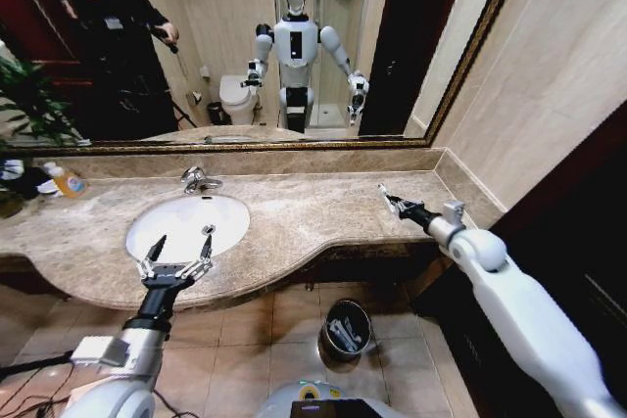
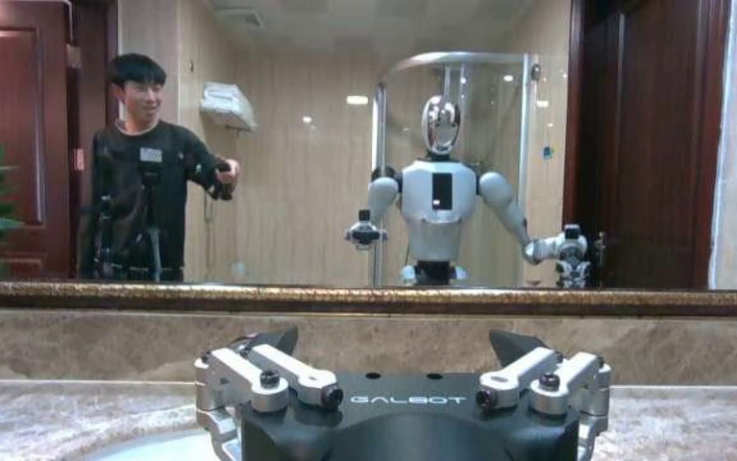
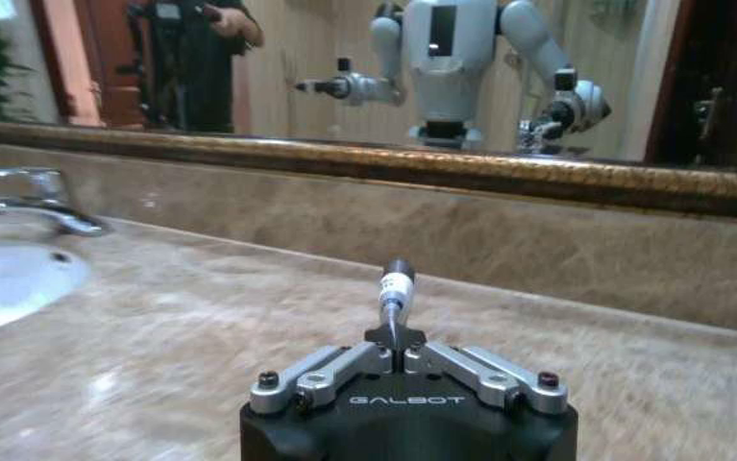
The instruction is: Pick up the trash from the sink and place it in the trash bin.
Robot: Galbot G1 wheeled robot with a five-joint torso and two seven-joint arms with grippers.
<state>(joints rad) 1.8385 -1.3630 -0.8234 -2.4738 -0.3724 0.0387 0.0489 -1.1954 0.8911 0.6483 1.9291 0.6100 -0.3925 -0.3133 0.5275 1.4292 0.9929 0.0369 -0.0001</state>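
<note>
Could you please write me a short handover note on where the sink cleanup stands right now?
Left gripper: open, empty, hovering at the near rim of the sink.
Right gripper: shut on a small white tube, held over the countertop to the right of the sink.
Trash bin: on the floor below the counter edge, with some items already inside.
Done: the basin looks clear of trash.
Left: the held tube has not yet gone into the bin.
</note>
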